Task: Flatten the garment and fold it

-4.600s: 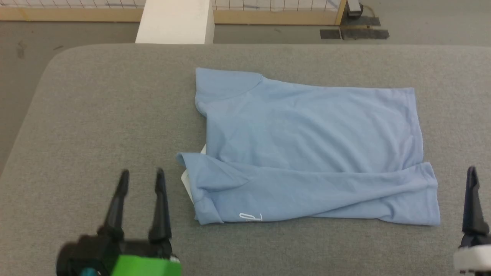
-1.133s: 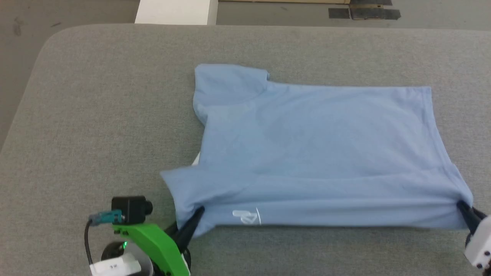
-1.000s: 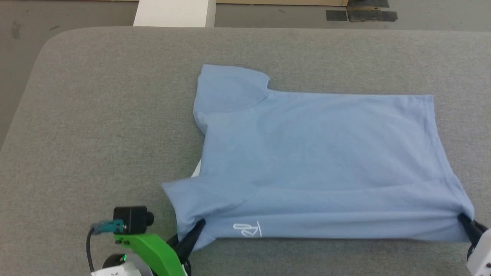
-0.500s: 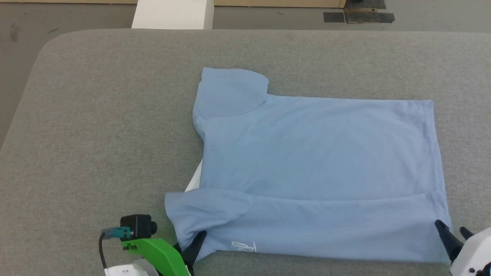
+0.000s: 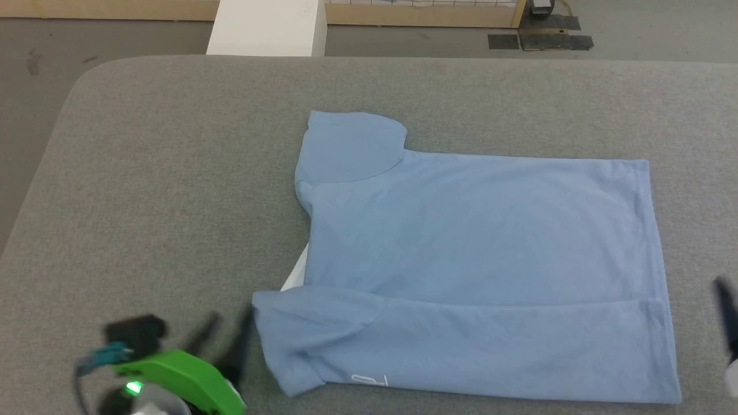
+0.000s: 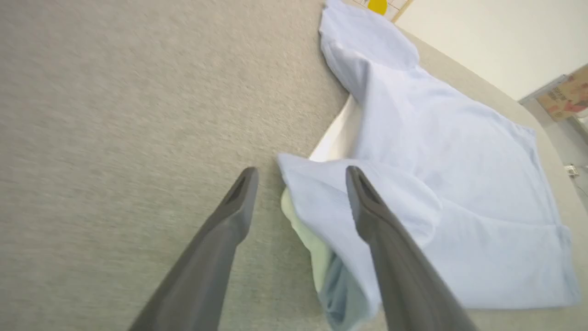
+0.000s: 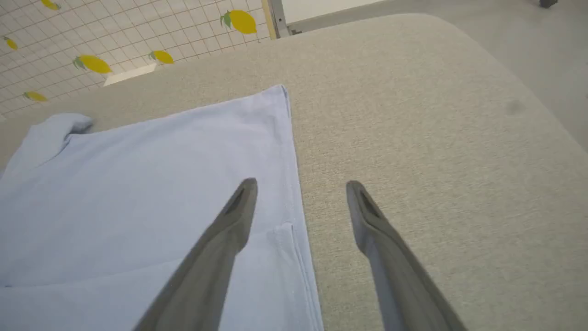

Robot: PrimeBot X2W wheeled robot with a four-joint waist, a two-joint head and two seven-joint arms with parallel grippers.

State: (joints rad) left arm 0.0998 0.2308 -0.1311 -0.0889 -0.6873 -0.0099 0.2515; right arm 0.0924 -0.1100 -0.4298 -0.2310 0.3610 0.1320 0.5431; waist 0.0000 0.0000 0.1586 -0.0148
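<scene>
Lying beside left gripper (jaws apart): garment

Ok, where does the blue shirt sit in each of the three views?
Head view: the garment lies centre-right on the grey pad.
Left wrist view: the garment spreads across the right half.
Right wrist view: the garment covers the left half.
Shared landmark: its rounded far sleeve.

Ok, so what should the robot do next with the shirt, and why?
Probably reach across and fold the far side in. The shirt lies flat, with its near side already folded over in a strip, while the far sleeve sticks out unfolded. The left tool and right tool are both open, holding nothing.
</scene>
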